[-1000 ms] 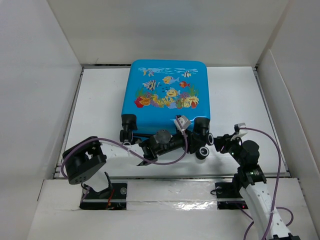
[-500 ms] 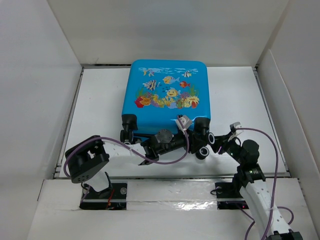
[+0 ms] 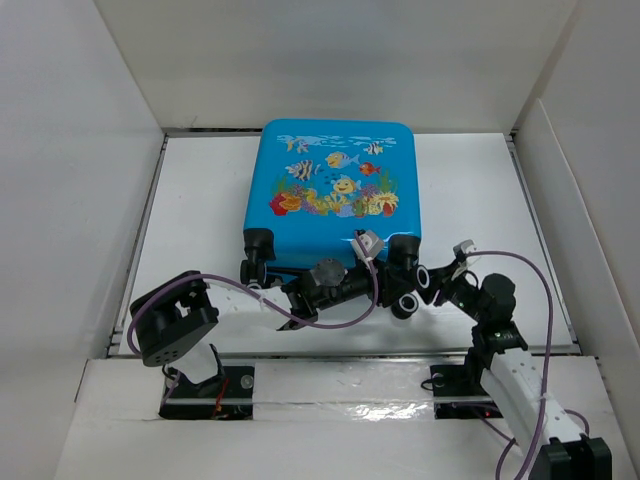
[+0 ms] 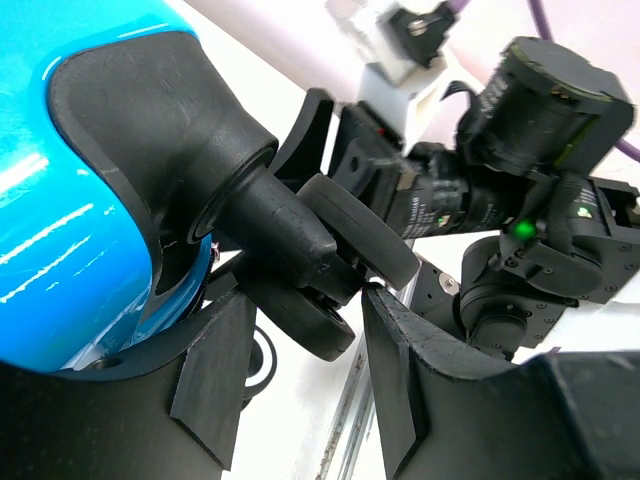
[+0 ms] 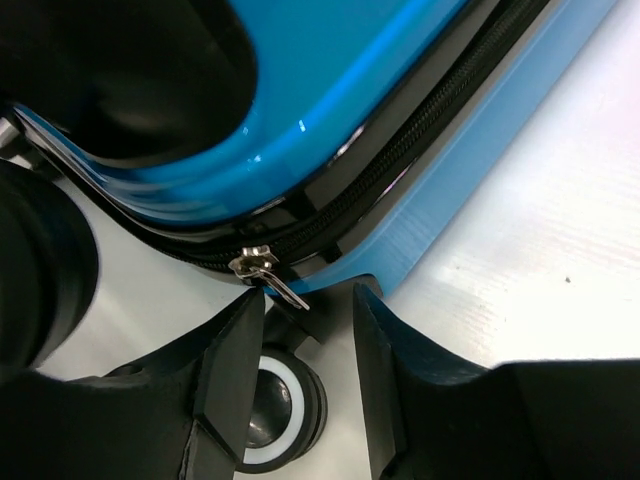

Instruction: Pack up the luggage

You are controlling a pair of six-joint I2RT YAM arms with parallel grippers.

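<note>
Suitcase (image 3: 335,180): lies flat on the white counter (image 3: 480,190), far of centre, printed face up. The shell is shut. The wheeled end faces the arm bases.

Left tool (image 3: 388,268): reaches along the near edge of the suitcase to its right-hand corner. In the left wrist view the tool (image 4: 305,300) stands open. Its two dark fingers (image 4: 215,370) sit either side of a black twin wheel (image 4: 360,235) that juts from the blue corner housing. The wheel lies at the mouth of the gap. No clamping is seen. Whether either finger touches the wheel cannot be told.

Right tool (image 3: 440,280): sits just beside the same corner, coming in from the right and close to the left tool. In the right wrist view the tool (image 5: 308,300) is open with nothing gripped. The black zip (image 5: 420,130) runs closed along the blue shell. Its metal zip pull (image 5: 262,268) hangs at the corner, just above the tip of the left-hand finger (image 5: 235,360). Contact between the two cannot be confirmed. A white-ringed wheel (image 5: 270,410) shows below, between the fingers.
</note>
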